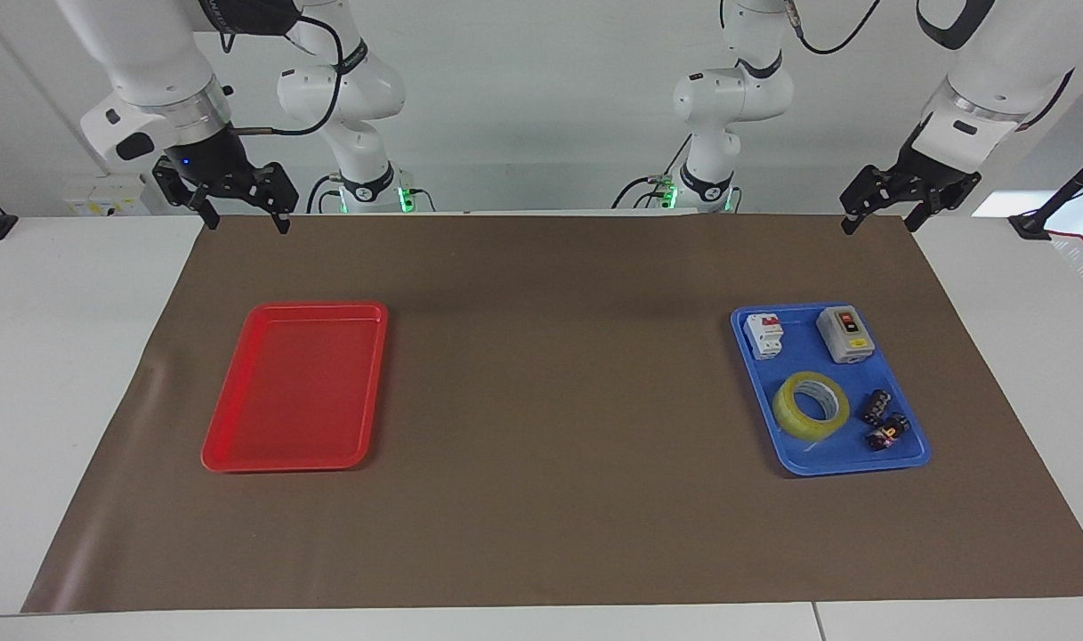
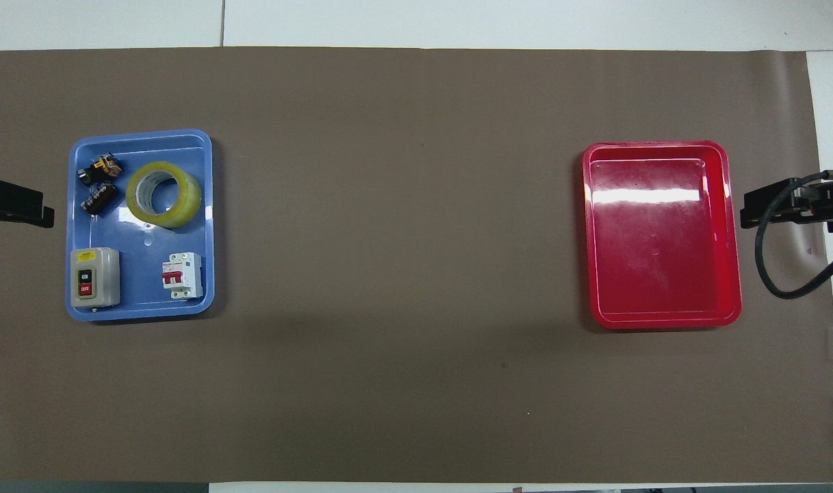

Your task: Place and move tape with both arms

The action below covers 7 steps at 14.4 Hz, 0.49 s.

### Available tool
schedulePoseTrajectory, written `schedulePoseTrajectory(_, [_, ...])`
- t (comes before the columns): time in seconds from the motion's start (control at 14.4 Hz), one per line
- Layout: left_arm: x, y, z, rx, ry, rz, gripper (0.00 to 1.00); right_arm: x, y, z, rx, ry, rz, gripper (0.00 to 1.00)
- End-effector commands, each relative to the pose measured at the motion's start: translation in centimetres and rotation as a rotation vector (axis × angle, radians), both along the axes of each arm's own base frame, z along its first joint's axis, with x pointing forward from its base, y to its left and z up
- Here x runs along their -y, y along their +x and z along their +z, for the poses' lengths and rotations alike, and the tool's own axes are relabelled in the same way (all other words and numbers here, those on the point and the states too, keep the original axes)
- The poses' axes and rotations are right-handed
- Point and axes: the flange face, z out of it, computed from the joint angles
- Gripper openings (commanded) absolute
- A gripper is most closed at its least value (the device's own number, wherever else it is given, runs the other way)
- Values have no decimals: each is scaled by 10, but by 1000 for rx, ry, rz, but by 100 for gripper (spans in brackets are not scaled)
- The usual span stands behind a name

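- Right tool (image 1: pixel 243 216) released, raised over the worktop's right side near the red tray (image 1: pixel 230 450); waits.
- Left tool (image 1: pixel 881 214) released, likewise raised.
- Next: lower left tool squarely over the tape (image 1: pixel 811 406), pinching one wall.
- Red tray: empty.
- Blue tray (image 1: pixel 913 456): tape flat, two switch boxes (image 1: pixel 846 334), small dark parts (image 1: pixel 883 420).

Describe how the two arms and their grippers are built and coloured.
Both arms are glossy white, rounded jointed segments with dark grey joint rings and a silvery metal band at the wrist. Black cables loop along them, and green lights glow at the bases. The left gripper and right gripper are black two-finger units with angular linkages.
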Motion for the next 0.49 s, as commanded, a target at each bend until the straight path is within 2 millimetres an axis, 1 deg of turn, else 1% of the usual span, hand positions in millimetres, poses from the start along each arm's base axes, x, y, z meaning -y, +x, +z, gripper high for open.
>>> schedulePoseTrajectory(0.0, [-5, -5, 0, 27, 21, -7, 100, 0, -2, 4, 3, 16, 15, 100])
schedulePoseTrajectory(0.28, [-5, -3, -2, 33, 21, -7, 100, 1, -2, 4, 3, 16, 14, 100])
schedulePoseTrajectory(0.42, [-6, 0, -7, 30, 21, -5, 100, 1, -2, 4, 3, 16, 14, 100])
